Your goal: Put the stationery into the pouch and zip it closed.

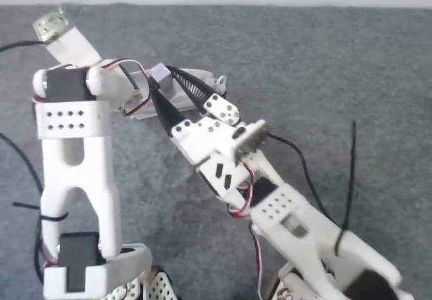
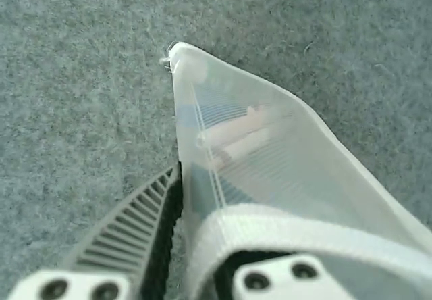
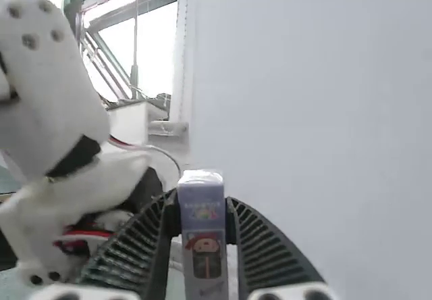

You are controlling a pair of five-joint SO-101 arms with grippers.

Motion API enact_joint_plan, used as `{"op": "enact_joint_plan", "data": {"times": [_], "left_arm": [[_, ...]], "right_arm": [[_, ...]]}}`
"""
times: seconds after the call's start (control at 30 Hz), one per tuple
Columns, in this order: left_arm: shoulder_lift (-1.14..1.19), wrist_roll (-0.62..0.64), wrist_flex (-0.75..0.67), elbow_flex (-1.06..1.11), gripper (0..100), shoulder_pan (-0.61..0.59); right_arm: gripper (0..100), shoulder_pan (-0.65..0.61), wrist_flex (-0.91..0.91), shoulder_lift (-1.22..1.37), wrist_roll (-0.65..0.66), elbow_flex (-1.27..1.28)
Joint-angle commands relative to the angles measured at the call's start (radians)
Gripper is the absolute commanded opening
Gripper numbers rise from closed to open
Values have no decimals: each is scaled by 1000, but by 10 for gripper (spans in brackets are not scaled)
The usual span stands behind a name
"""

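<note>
pouch [image 2: 283, 171], a see-through plastic one, sits in the upper middle of the overhead frame, lifted at an angle off the grey counter [image 1: 324, 63]. the left hand [image 2: 182, 192] is clenched on one edge of it, with a ridged black finger pressed against the plastic. a couple of pale stick-shaped items [image 2: 236, 134] show through the wall, lying inside. how wide the mouth stands cannot be made out, and the zip cannot be seen.

the right hand [image 3: 201, 202] is grasping a small lavender eraser [image 3: 201, 246], standing upright between its two ridged fingers. in the overhead frame the eraser [image 1: 159, 76] is over the pouch, in the upper middle, with both hands crowded close together there.

judging from this, the eraser has yet to go in and the zipping is not yet done. the likely trouble is the eraser catching on the rim or landing outside, since the plastic is thin and floppy and is held by one edge only. a push from the right hand could also tug the pouch out of the left hand's pinch, or the two hands could knock each other, being so near.

the eraser's sleeve carries a small cartoon figure and a line of coloured print above it, too small to read. no label shows on the pouch.
</note>
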Motion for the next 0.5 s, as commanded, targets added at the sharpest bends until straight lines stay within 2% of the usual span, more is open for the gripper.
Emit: {"op": "enact_joint_plan", "data": {"times": [0.0,0.1,0.23,0.37,0.47], "left_arm": [[-66,-11,-11,-15,12,5],[-66,-11,-9,-15,12,5],[-66,-11,-9,-15,12,0],[-66,-12,-9,-15,12,-2],[-66,-12,-9,-15,12,-3]], "right_arm": [[6,28,-116,101,163,-74],[6,27,-188,197,272,-75],[18,28,-231,266,299,-75],[135,28,-226,265,304,-40],[151,15,-225,239,365,-2]]}}
